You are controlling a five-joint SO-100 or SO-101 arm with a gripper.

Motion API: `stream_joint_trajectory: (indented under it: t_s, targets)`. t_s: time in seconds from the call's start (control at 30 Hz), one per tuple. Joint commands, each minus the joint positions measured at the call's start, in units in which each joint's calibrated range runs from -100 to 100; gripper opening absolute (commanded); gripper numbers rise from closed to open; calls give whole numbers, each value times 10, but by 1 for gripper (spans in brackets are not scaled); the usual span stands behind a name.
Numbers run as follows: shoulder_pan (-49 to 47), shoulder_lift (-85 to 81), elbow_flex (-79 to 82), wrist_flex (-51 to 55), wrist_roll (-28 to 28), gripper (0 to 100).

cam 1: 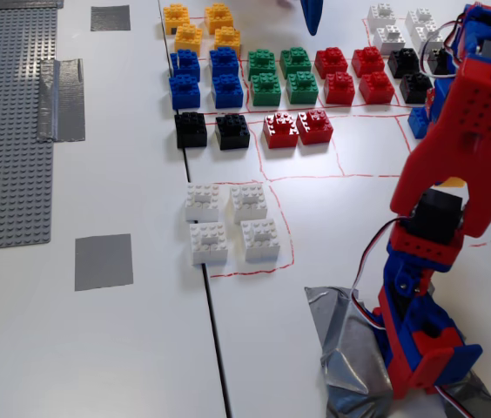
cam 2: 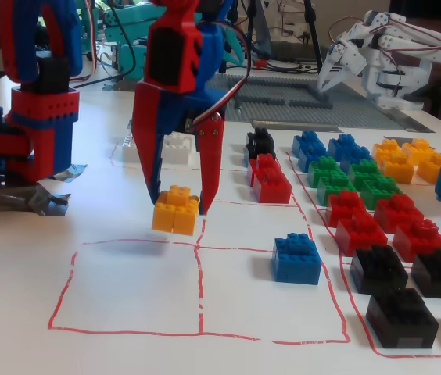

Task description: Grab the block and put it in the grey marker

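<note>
In a fixed view the orange-yellow block (cam 2: pixel 175 211) hangs a little above the white table, over the far edge of a red-outlined square. My gripper (cam 2: pixel 181 205) points straight down and is shut on the block, one red finger on each side of it. In the other fixed view the red arm (cam 1: pixel 476 131) covers the gripper, and only a yellow sliver of the block (cam 1: pixel 454 182) shows under it. The grey marker (cam 1: pixel 104 261), a flat square of grey tape, lies far to the left of the arm, near the baseplate's corner.
Rows of coloured bricks (cam 1: pixel 267 74) fill the far side, with several white bricks (cam 1: pixel 228 222) between arm and marker. A lone blue brick (cam 2: pixel 296 258) sits right of the block. The grey baseplate (cam 1: pixel 2 131), a tape strip (cam 1: pixel 63 100) and another grey square (cam 1: pixel 110 17) lie left.
</note>
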Motion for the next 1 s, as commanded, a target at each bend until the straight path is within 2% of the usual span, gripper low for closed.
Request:
stream_joint_trajectory:
  t_s: [0.0, 0.4, 0.97]
  targets:
    - [-25, -50, -59, 27, -9, 0]
    - [-184, -76, -176, 122, -24, 0]
    - [-501, -31, -292, 123, -47, 0]
